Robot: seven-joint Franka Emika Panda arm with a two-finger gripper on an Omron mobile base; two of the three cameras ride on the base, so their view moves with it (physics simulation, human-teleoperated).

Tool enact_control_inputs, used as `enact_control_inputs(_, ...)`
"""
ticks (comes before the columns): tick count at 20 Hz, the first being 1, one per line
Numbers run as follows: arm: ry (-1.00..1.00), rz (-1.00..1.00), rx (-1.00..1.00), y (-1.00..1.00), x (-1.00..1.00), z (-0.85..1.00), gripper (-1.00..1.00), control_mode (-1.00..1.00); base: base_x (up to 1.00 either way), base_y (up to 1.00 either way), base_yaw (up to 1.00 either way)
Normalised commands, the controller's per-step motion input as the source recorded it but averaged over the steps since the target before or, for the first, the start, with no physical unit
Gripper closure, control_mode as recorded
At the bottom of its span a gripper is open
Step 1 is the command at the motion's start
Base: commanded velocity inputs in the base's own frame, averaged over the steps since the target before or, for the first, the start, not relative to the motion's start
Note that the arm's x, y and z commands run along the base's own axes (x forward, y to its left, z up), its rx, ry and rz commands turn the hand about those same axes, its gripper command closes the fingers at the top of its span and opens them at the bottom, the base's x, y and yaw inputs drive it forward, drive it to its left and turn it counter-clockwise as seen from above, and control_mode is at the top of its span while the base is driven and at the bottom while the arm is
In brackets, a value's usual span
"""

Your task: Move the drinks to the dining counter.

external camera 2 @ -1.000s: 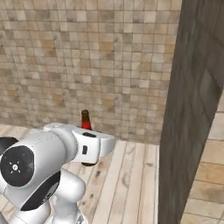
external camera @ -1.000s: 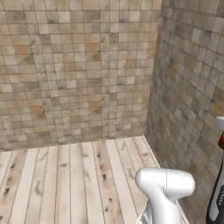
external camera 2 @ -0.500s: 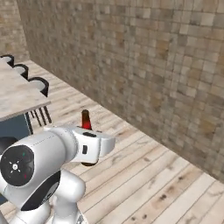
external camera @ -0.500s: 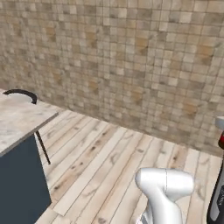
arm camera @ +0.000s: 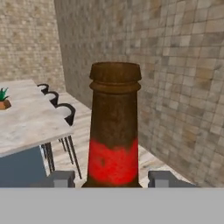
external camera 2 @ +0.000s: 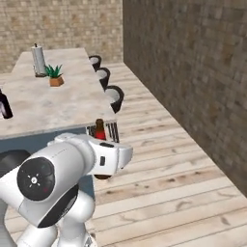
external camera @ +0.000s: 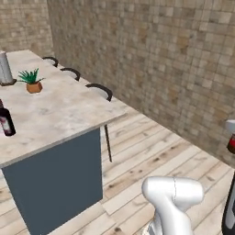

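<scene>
**Hand view: beer bottle riding upright, counter off to frame left**

The gripper [arm camera: 112,180] is clamping the beer bottle [arm camera: 113,131] around its body, neck up. The dining counter [arm camera: 30,124] is lying left of it; the wine bottle [external camera: 5,120] is already standing there, left edge.

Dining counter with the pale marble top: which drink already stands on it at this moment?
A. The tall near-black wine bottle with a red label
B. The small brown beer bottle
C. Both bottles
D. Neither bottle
A. The tall near-black wine bottle stands near the edge of the pale marble dining counter, while the small brown beer bottle sits between the gripper fingertips, away from the counter.
</scene>
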Motion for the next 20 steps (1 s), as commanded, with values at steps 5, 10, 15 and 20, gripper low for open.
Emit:
enact_control_inputs(5,0.0,0.0,0.0,0.0,0.0,0.0,1.0,1.0,1.0,0.03,0.13)
enact_control_inputs(10,0.0,0.0,0.0,0.0,0.0,0.0,1.0,1.0,1.0,0.42,0.04)
enact_control_inputs(15,0.0,0.0,0.0,0.0,0.0,0.0,1.0,1.0,1.0,0.25,0.42)
enact_control_inputs(20,0.0,0.0,0.0,0.0,0.0,0.0,1.0,1.0,1.0,0.01,0.62)
